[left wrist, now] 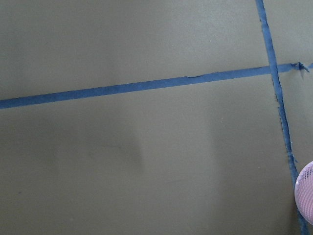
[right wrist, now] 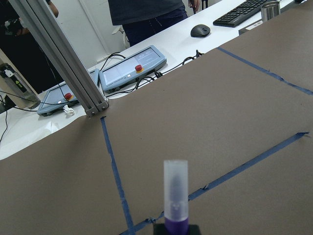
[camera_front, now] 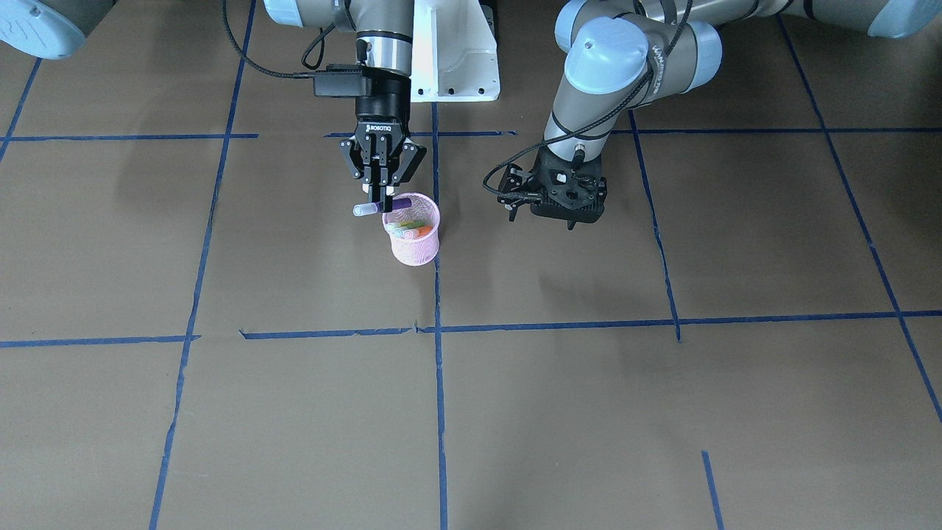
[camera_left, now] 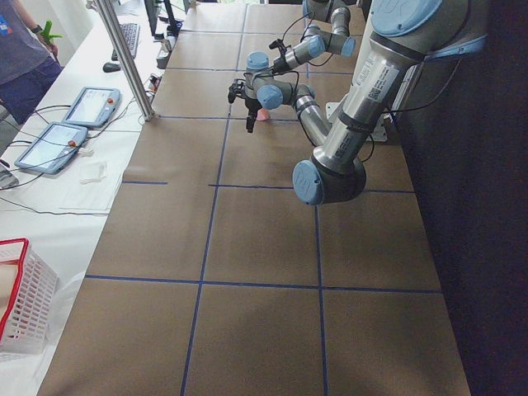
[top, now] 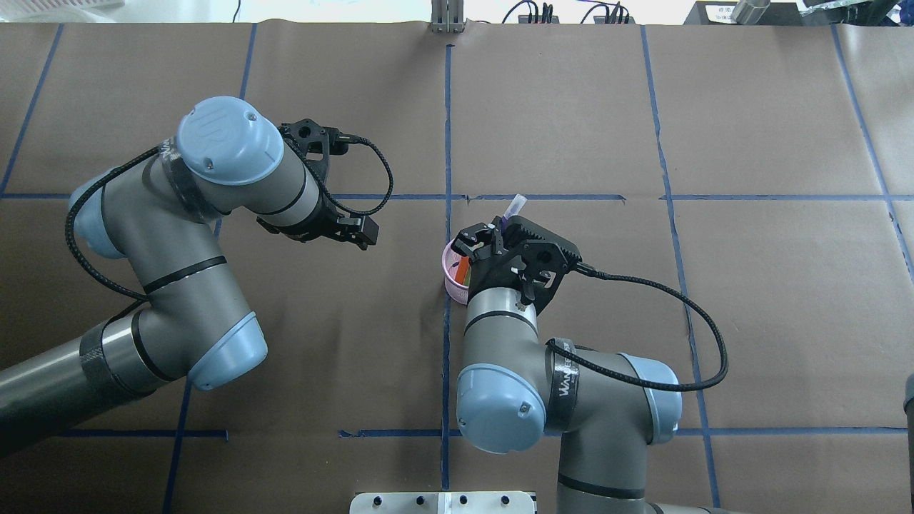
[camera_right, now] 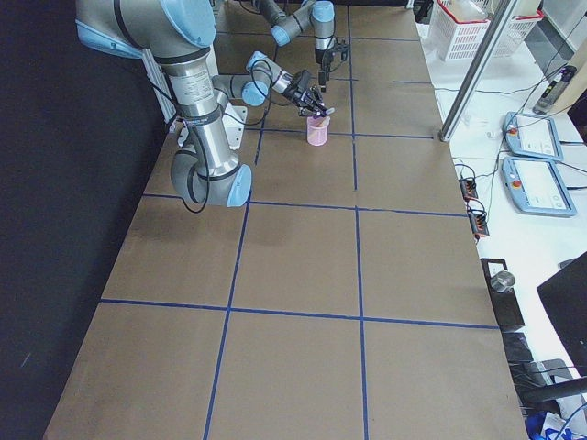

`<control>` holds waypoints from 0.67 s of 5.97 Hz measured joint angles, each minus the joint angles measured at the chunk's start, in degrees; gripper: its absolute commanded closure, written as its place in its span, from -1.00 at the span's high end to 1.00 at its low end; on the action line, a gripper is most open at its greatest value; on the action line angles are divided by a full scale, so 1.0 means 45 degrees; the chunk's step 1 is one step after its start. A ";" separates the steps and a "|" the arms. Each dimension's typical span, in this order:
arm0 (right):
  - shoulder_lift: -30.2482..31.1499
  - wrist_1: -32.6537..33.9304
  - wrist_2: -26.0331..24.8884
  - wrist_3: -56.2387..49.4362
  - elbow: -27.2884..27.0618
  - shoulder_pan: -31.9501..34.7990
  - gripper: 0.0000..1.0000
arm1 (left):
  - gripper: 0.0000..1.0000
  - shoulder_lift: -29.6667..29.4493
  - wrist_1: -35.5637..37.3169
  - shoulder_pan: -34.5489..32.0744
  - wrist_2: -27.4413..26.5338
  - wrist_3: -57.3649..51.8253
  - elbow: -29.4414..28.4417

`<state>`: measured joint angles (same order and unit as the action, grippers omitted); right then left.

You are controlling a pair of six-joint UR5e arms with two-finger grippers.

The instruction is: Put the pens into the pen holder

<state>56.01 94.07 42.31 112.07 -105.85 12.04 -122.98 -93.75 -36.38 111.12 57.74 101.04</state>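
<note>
Purple pen [camera_front: 397, 202] lies crosswise in the right end effector [camera_front: 380, 200], whose fingers are clenched on it near the middle of the barrel. In the right wrist view the pale cap end sticks out forward past the fingertips. The pen holder [camera_front: 416, 246] stands on the desk [camera_front: 589, 412] just below this end effector and a little to its side. The purple end of the pen reaches over the rolled rim, and the cap end hangs outside it. Inside the cup the green pen [camera_front: 408, 224] and the orange pen [camera_front: 421, 232] lean together.

The left end effector [camera_front: 563, 199] hangs over bare desk, well apart from the cup, with nothing seen in it. It is released.

The pen is probably light, stiff and smooth, so a pinch at the middle carries it easily, but the round barrel may swivel between the pads. Held flat, it seems too long to drop in cleanly, so the purple end should tip downward before release. The mesh cup looks light too. A push on its rim could slide it or tip it over, and the several pens inside leave less room.
</note>
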 measured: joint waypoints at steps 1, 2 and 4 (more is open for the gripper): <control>-0.0004 0.0009 -0.0408 0.0134 0.0149 -0.0160 0.89 | 0.99 -0.0009 0.0003 -0.0001 0.0009 0.0000 0.0014; -0.0001 0.0012 -0.0612 0.0171 0.0282 -0.0276 1.00 | 0.99 -0.0007 -0.0002 -0.0002 0.0012 0.0000 0.0016; -0.0014 0.0013 -0.0615 -0.0048 0.0305 -0.0370 1.00 | 0.99 -0.0009 -0.0020 0.0002 0.0013 0.0000 0.0001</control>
<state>55.95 94.13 39.54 111.85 -104.48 10.38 -123.02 -93.84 -36.37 111.18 57.74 101.04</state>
